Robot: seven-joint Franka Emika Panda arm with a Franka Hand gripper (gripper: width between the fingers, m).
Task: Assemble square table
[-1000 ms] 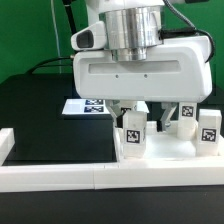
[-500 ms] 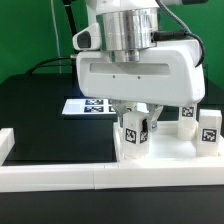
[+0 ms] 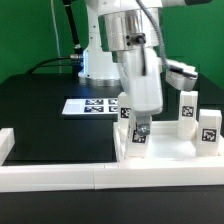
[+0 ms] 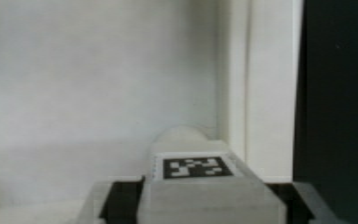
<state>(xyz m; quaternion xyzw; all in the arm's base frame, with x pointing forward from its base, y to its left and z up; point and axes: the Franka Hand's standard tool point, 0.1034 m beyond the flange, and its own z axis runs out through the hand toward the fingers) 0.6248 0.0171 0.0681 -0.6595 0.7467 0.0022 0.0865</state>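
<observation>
Grey-black fingers of the tool (image 3: pixel 139 128) closed partway against both sides of a short white plastic leg with a black-and-white tag (image 3: pixel 137 138), the wrist view showing dark pads flanking the tagged leg (image 4: pixel 197 168) low on either side. Gripped, by the look of it, with the leg upright and seemingly resting on, or just above, the large white plastic square tabletop with raised rim (image 3: pixel 165 152); contact underneath not visible. Held near the tabletop's corner on the exterior view's left, close to the rim.

Standing further out on the same top, three more short white tagged legs: one near the back (image 3: pixel 187 107), one toward the exterior view's right edge (image 3: pixel 208 132), one partly hidden behind the arm (image 3: pixel 125 108). Beyond the tabletop, toward the back, a flat white marker board (image 3: pixel 88 105) lying on the black desk (image 3: pixel 45 115). Along the front, a long white border wall (image 3: pixel 60 175).

Step in hand, judged from this: twisting a leg into its corner socket. Next move likely calls for opening the fingers to release the leg, leaving it standing in place. Risk of a skewed grip if the pads sit too low.
</observation>
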